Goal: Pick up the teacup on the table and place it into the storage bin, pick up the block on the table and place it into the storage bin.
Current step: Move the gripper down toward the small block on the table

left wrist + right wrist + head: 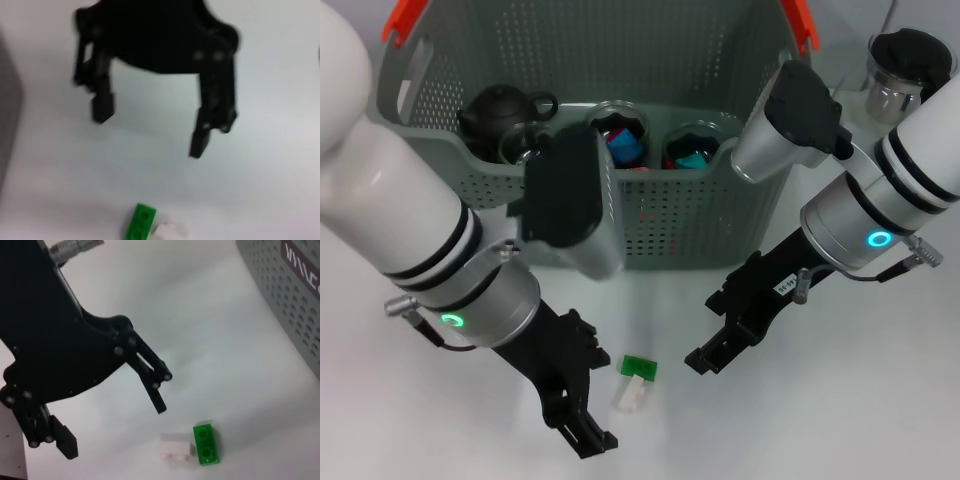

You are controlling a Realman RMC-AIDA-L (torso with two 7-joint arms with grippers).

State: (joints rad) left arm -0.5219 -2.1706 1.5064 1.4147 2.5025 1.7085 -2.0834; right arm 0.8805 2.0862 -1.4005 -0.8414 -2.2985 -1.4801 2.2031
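Hovering over the white table [410, 430], both grippers flank the small green-and-white plastic block [635, 380].
Left gripper [582, 425] and right gripper [712, 350] are released, holding nothing; the grey-green perforated plastic storage bin [670, 225] stands beyond, far side.

The head view looks steeply down from above on the white table [880, 420], with the storage bin [670, 215] along its far edge and both arms reaching in from the upper left and right sides. Each wrist view sits much closer and lower over the tabletop, the right one catching a wall of the bin. All three share the green and white block [636, 381] [141, 221] [206, 444].
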